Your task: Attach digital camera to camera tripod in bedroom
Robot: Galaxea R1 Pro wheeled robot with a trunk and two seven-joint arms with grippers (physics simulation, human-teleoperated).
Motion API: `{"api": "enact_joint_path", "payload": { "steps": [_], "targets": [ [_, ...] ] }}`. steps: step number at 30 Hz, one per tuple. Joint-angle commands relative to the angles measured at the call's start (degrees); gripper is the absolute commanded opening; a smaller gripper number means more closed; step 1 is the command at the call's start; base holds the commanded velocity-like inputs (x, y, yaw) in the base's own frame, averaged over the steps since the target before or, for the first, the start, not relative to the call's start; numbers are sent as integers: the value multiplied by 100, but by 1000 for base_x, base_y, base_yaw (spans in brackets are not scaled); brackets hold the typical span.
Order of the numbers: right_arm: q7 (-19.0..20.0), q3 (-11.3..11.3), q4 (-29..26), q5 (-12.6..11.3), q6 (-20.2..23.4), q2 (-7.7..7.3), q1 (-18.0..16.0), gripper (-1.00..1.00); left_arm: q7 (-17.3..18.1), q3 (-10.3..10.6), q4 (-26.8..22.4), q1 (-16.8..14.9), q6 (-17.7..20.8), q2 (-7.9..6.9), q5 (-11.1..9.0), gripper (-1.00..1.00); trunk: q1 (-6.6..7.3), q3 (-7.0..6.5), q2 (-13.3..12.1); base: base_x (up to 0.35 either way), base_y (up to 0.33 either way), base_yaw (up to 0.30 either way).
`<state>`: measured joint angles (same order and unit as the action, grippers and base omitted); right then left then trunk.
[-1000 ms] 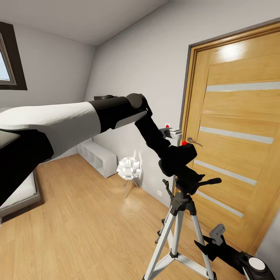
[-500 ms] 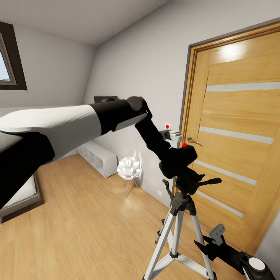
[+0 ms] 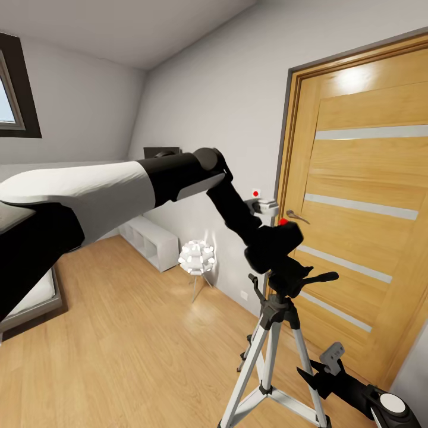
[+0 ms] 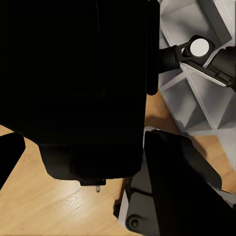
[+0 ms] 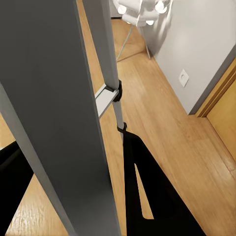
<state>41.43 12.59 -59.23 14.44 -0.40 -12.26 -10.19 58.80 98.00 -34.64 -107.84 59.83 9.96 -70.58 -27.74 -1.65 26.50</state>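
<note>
Lowered a touch since a second ago: digital camera [image 3: 274, 239] with its red dot, now sitting closer onto the pan head of the camera tripod [image 3: 279, 333]; view itself unchanged.

Bedroom taken by size, placed against the tripod: wooden door [image 3: 362, 208] just behind and to the right, pale wall behind, light wood floor [image 3: 131, 333] beneath, low white shelf [image 3: 148, 238] and globe lamp [image 3: 197, 257] beyond to the left.

Tripod next — tall, thin silver legs, black joints, likely light and easy to tip if pushed sideways. Best pressed straight down through the head, never levered by the pan handle. Camera small, boxy, rigid, probably light; best held by the body sides, clear of the lens barrel.

Left arm stretched long from the shoulder, elbow bent down, wrist dropping onto the camera just above the tripod head. Left gripper [image 3: 267, 238] merged with the black camera body — apparently clamped on it, though jaw state cannot be told. Right gripper [image 3: 333, 359] low beside a tripod leg [image 5: 105, 54], fingers [image 3: 331, 354] seemingly apart, holding nothing.
</note>
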Motion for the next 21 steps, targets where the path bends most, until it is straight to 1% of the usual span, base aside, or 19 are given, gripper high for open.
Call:
{"api": "enact_joint_path", "payload": {
  "steps": [1,5,8,18,19,21],
  "targets": [
    [32,14,-10,-3,-4,4,-1,-100,41,-2,8,-8,17,4,-2,-100,-2,3,4,0,0,0],
    [32,13,-10,-3,-4,4,-1,-100,14,-126,9,-9,17,4,12,-100,-2,3,4,0,0,0],
    [32,13,-17,-4,-4,4,-1,-100,-1,-176,9,-7,17,4,23,-100,-2,3,4,0,0,0],
    [32,13,-55,-7,-4,4,12,-100,-23,-224,42,1,17,4,43,-100,-2,3,4,0,0,0],
    [32,14,-60,-8,-4,4,13,-100,-24,-225,46,3,17,4,43,100,-2,3,4,0,0,0],
    [32,15,-79,-10,-4,4,17,-100,-34,-228,94,16,17,4,46,100,-2,3,4,0,0,0]
  ]
}}
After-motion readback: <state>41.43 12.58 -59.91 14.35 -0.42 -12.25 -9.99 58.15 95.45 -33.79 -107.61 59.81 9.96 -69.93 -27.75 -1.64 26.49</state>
